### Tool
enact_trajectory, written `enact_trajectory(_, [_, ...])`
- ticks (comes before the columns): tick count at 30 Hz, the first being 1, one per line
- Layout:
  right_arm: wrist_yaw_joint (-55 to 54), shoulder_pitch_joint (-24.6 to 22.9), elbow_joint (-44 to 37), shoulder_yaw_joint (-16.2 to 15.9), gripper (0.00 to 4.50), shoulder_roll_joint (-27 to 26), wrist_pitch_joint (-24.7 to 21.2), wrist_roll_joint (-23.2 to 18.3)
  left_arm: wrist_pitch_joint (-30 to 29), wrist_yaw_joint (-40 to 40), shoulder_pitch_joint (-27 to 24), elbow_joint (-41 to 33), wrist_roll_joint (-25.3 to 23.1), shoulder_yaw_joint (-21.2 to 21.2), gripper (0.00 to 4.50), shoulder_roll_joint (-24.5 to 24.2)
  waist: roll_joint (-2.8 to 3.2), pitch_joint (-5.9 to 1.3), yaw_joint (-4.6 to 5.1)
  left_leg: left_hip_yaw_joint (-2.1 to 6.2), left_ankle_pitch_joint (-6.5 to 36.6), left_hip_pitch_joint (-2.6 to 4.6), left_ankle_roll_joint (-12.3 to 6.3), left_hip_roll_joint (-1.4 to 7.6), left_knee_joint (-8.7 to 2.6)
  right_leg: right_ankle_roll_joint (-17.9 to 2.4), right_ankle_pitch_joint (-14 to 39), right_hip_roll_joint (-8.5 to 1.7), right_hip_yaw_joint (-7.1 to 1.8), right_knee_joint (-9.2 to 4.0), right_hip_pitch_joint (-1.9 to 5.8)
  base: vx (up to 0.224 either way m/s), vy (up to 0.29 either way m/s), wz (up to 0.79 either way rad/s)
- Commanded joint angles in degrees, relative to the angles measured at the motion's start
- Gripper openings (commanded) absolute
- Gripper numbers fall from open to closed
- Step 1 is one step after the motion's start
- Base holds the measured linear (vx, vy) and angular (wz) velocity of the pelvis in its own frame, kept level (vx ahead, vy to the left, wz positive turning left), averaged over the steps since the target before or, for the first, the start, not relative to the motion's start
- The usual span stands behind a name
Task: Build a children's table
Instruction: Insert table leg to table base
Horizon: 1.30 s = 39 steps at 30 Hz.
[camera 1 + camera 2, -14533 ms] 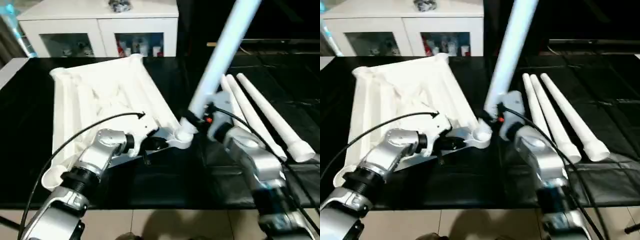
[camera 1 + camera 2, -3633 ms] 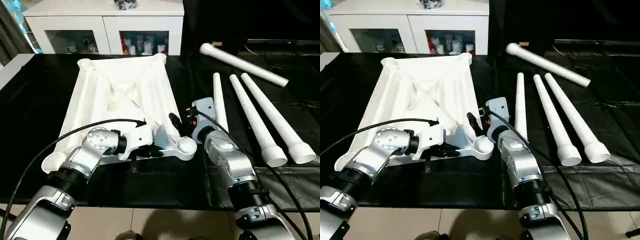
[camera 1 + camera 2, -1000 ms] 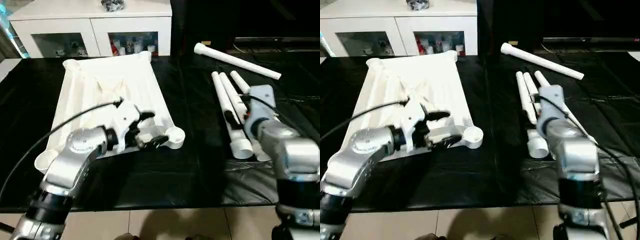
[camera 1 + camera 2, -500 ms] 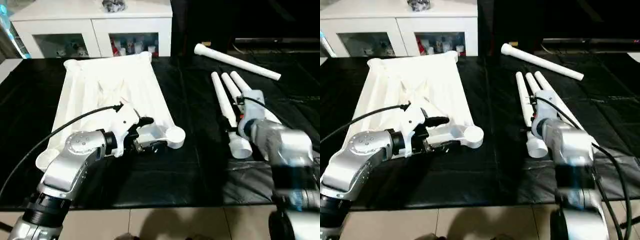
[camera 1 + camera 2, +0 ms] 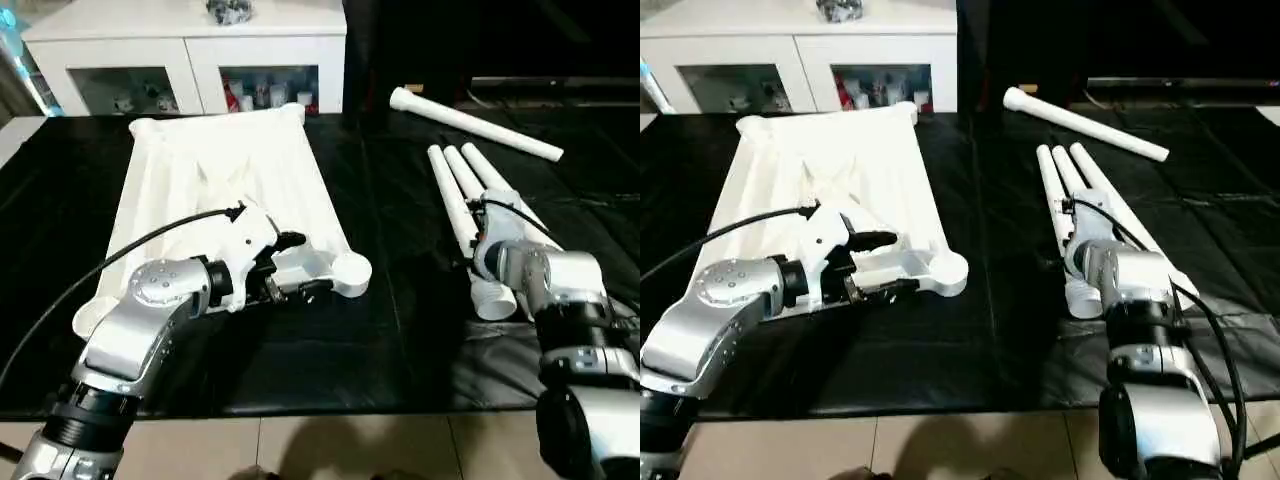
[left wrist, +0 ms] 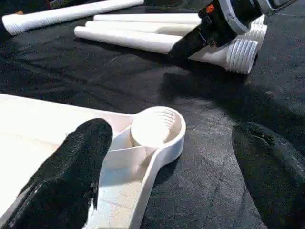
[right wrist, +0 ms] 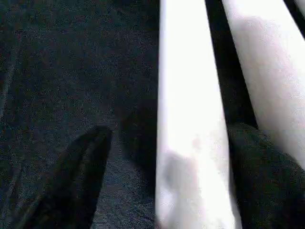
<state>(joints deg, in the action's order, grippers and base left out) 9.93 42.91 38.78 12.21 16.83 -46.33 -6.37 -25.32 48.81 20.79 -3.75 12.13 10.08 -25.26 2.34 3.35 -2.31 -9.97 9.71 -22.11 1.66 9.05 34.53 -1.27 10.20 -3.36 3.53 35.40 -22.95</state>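
I see the white plastic rectangular table top [image 5: 225,190] lying upside down on the black, slightly wrinkled sheet [image 5: 400,330], its moulded ribs facing up and a round socket at each corner. The near right socket [image 6: 155,128] is a smooth shallow cup with fine threads inside. My left gripper [image 5: 293,267] sits at that corner, its matte black fingers [image 6: 71,167] spread wide, one over the top's edge and the other above the sheet; they pinch nothing.

To the right, three long tapered white tubular legs [image 5: 470,195] lie side by side, touching, with ridged threaded ends toward me. A fourth white leg [image 5: 475,123] lies apart, farther back, at an angle.

My right gripper [image 7: 162,167] is over the leftmost leg [image 7: 190,119] of the three, jaws spread with one finger on each side of the smooth tube; I cannot tell whether they touch it.

Behind the sheet stands a white cabinet [image 5: 190,50] whose glass doors show small items I cannot make out.
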Motion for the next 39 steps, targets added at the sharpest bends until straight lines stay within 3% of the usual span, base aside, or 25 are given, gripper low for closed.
enact_trajectory(1, [0.1, 0.3, 2.3, 0.8, 3.58, 0.0, 0.5, -0.6, -0.6, 0.6, 0.8, -0.3, 0.2, 0.4, 4.50, -0.7, -0.93, -4.21, -0.24, 0.91, 9.0, 0.98, -0.77, 3.10, -3.14, -11.2, 13.6, -4.56, -2.79, -4.35, 2.86, 0.000, 0.000, 0.00])
enact_trajectory(17, [1.1, 3.2, 9.8, 2.0, 2.11, 1.0, 1.9, -1.5, -0.9, 1.3, 1.2, -0.4, 0.2, 0.3, 4.50, -1.4, -1.18, -4.27, -0.30, 0.93, 10.3, 1.02, -0.39, 3.11, -3.14, -11.3, 14.8, -4.57, -2.70, -4.36, 2.86, 0.000, 0.000, 0.00])
enact_trajectory(27, [1.3, 3.5, 10.5, 1.9, 2.02, 1.1, 2.2, -1.6, -0.9, 1.2, 1.3, -0.4, 0.2, 0.4, 4.50, -1.4, -1.20, -4.20, -0.27, 0.97, 10.9, 0.97, -0.30, 3.12, -3.16, -11.2, 15.7, -4.57, -2.66, -4.41, 2.80, 0.000, 0.000, 0.00])
enact_trajectory(39, [6.9, 3.0, 1.8, 9.9, 1.82, -1.0, 7.1, -11.5, 2.0, -8.0, 4.8, 4.0, 0.0, -4.6, 4.50, 4.1, -1.03, -4.50, -0.68, 0.93, 9.3, 0.88, -1.65, 3.09, -2.98, -11.5, 12.2, -4.46, -2.57, -4.24, 3.01, 0.000, 0.000, 0.00])
